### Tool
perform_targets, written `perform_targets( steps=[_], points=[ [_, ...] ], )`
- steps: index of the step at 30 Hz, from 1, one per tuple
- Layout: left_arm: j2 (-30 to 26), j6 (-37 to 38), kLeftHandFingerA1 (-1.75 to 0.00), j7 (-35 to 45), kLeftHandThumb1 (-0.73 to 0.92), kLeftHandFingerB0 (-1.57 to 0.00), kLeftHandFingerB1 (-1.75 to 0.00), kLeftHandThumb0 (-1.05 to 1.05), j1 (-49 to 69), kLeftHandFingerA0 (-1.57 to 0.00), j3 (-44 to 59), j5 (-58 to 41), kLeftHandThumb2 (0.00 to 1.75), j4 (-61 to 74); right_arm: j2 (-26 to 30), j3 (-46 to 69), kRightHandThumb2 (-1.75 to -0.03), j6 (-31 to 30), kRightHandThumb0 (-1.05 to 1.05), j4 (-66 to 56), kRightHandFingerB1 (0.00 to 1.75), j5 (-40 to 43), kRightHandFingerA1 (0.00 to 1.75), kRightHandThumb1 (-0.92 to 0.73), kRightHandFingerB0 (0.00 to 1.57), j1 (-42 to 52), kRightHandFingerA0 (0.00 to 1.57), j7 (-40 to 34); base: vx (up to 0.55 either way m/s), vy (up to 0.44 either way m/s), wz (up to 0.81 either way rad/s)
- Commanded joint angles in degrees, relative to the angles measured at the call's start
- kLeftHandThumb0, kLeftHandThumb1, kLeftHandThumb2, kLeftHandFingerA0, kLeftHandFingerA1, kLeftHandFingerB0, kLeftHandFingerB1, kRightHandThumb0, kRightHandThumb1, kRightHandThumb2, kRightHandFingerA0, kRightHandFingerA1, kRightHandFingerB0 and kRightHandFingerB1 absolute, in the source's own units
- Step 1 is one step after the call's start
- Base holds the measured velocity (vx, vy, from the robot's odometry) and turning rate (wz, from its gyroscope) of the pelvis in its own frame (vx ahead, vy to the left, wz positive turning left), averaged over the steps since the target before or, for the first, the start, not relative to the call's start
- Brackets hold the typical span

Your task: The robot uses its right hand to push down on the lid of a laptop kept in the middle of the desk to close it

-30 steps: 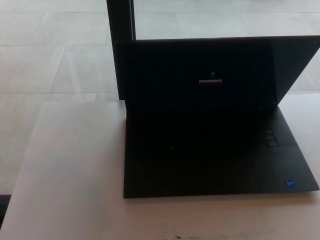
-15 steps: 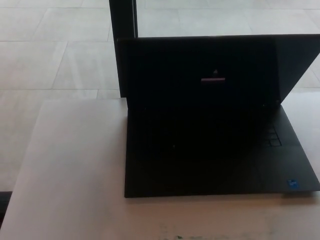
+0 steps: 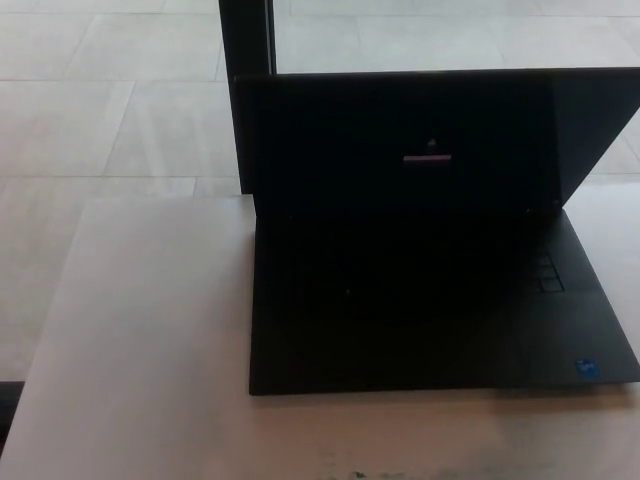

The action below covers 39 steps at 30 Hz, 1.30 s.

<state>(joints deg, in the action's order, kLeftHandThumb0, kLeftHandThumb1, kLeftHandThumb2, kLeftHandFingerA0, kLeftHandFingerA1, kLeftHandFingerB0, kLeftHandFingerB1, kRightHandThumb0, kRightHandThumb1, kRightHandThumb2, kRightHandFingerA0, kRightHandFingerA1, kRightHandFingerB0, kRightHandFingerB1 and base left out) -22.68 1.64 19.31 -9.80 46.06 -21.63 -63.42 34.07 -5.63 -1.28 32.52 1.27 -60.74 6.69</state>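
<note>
At the near edge of the white desk (image 3: pixel 140 340), no part of the robot enters the head view: neither the right hand that is meant to do the pushing nor the left shows, so whether their fingers are apart or together cannot be told, and nothing is held or touched. Moving outward from that absence, the black laptop (image 3: pixel 430 310) sits at centre-right of the desk, its base flat and its lid (image 3: pixel 420 140) standing open, tilted away toward the far side, with a small pale mark glowing on the dark screen. Beyond it a dark vertical post (image 3: pixel 246 60) rises against the pale tiled floor (image 3: pixel 100 90). Against the pictures of a moment ago, only the whole view has shifted a little, which reads as camera movement; the lid holds the same angle. The closing push, by this evidence, has not yet begun.
</note>
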Motion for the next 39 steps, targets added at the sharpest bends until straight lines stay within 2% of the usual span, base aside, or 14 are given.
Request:
perform_targets(
  steps=[1, 6, 13, 14, 16, 17, 20, 22, 26, 27, 28, 29, 36, 39],
  points=[
    [-3.03, -0.72, -0.91, 1.61, 0.73, -0.06, -1.42, -1.05, 0.51, -0.18, 0.81, -3.42, 0.88, -1.04, 0.99, -16.99, -0.78, 3.74, -0.99, 7.73, 0.34, -21.32, 0.52, -0.92, 0.19, -10.69, 0.2, 6.82, 0.0, 0.0, 0.0],
    [-3.2, -0.25, -0.9, 2.05, 0.75, -0.02, -1.46, -1.05, 0.67, -0.13, 0.53, -3.13, 0.77, -1.12, -0.75, -22.1, -0.78, 4.12, -0.99, 10.36, 0.34, -23.81, 0.53, -0.92, 0.19, -14.55, 0.2, 7.1, 0.0, 0.0, 0.0],
    [-2.95, -0.93, -0.91, 1.33, 0.76, -0.07, -1.4, -1.05, 0.55, -0.19, 0.35, -3.21, 0.9, -0.32, -2.5, -29.47, -0.77, 6.2, -0.98, 11.08, 0.35, -27.98, 0.53, -0.92, 0.19, -15.12, 0.2, 6.52, 0.0, 0.0, 0.0],
    [-3.16, -0.68, -0.9, 1.49, 0.77, -0.04, -1.42, -1.05, 0.35, -0.16, 0.4, -3.24, 0.85, -1.09, -2.66, -30.51, -0.78, 6.26, -0.97, 11.01, 0.34, -28.5, 0.53, -0.92, 0.21, -14.8, 0.24, 6.46, 0.0, 0.0, 0.0],
    [-3.12, -0.67, -0.9, 2.03, 0.75, -0.02, -1.45, -1.05, 0.38, -0.12, 0.36, -3.39, 0.78, -0.98, -2.68, -32.91, -0.8, 6.29, -1.01, 11.0, 0.35, -30.05, 0.53, -0.91, 0.18, -14.14, 0.19, 7.23, 0.0, 0.0, 0.0],
    [-3.06, -0.68, -0.88, 1.97, 0.76, -0.02, -1.43, -1.05, 0.43, -0.14, 0.27, -3.39, 0.79, -0.73, -2.7, -33.58, -0.79, 6.82, -0.98, 11.25, 0.35, -30.44, 0.56, -0.92, 0.22, -13.57, 0.25, 6.51, 0.0, 0.0, 0.0],
    [-3.01, -0.75, -0.92, 1.7, 0.75, -0.05, -1.43, -1.05, 0.25, -0.16, 0.05, -3.46, 0.83, -0.35, -2.37, -36.49, -0.81, 8.85, -1.02, 11.92, 0.36, -32.83, 0.56, -0.92, 0.21, -11.28, 0.24, 3.77, 0.0, 0.0, 0.0],
    [-3.16, -0.61, -0.92, 1.34, 0.74, -0.06, -1.43, -1.05, 0.07, -0.18, -0.08, -3.39, 0.86, -0.8, -2.53, -38.09, -0.8, 7.08, -1.01, 11.11, 0.37, -33.41, 0.57, -0.92, 0.19, -10.22, 0.2, 5.51, 0.0, 0.0, 0.0],
    [-3.42, -0.4, -0.91, 1.94, 0.74, -0.03, -1.45, -1.05, 0.09, -0.14, -0.3, -3.4, 0.81, -1.17, -1.73, -40.2, -0.79, 8.39, -1.01, 9.4, 0.37, -34.93, 0.58, -0.92, 0.23, -6.41, 0.25, 2.79, 0.0, 0.0, 0.0],
    [-3.39, -0.56, -0.92, 1.48, 0.75, -0.05, -1.42, -1.05, 0.0, -0.17, -0.28, -3.45, 0.87, -1.07, -1.31, -40.9, -0.79, 8.1, -0.99, 8.35, 0.36, -35.51, 0.59, -0.92, 0.23, -5.57, 0.25, 3.04, 0.0, 0.0, 0.0],
    [-3.48, -0.63, -0.92, 1.87, 0.72, -0.02, -1.48, -1.05, 0.01, -0.11, -0.34, -3.5, 0.76, -1.24, -0.78, -41.2, -0.79, 8.14, -0.99, 7.42, 0.36, -35.56, 0.6, -0.92, 0.24, -3.82, 0.28, 3.02, 0.0, 0.0, 0.0],
    [-3.54, -0.69, -0.91, 2.02, 0.73, -0.01, -1.48, -1.05, 0.03, -0.11, -0.41, -3.53, 0.75, -1.31, -0.42, -41.46, -0.79, 8.21, -0.98, 6.88, 0.35, -35.64, 0.57, -0.92, 0.22, -2.77, 0.24, 3.34, 0.0, 0.0, 0.0],
    [-3.59, -0.66, -0.9, 1.38, 0.74, -0.02, -1.46, -1.05, 0.16, -0.13, -1.07, -3.48, 0.79, -1.12, 1.73, -42.56, -0.82, 8.15, -1.02, 5.09, 0.37, -37.79, 0.6, -0.92, 0.22, 3.52, 0.27, 3.05, 0.0, 0.0, 0.0],
    [-3.45, -1.14, -0.93, 1.68, 0.73, -0.02, -1.5, -1.05, 0.24, -0.1, -1.05, -4.11, 0.73, -0.61, 2.77, -41.65, -0.81, 8.35, -0.99, 4.66, 0.35, -38.18, 0.56, -0.92, 0.23, 6.5, 0.24, 2.23, 0.0, 0.0, 0.0]
  ],
)
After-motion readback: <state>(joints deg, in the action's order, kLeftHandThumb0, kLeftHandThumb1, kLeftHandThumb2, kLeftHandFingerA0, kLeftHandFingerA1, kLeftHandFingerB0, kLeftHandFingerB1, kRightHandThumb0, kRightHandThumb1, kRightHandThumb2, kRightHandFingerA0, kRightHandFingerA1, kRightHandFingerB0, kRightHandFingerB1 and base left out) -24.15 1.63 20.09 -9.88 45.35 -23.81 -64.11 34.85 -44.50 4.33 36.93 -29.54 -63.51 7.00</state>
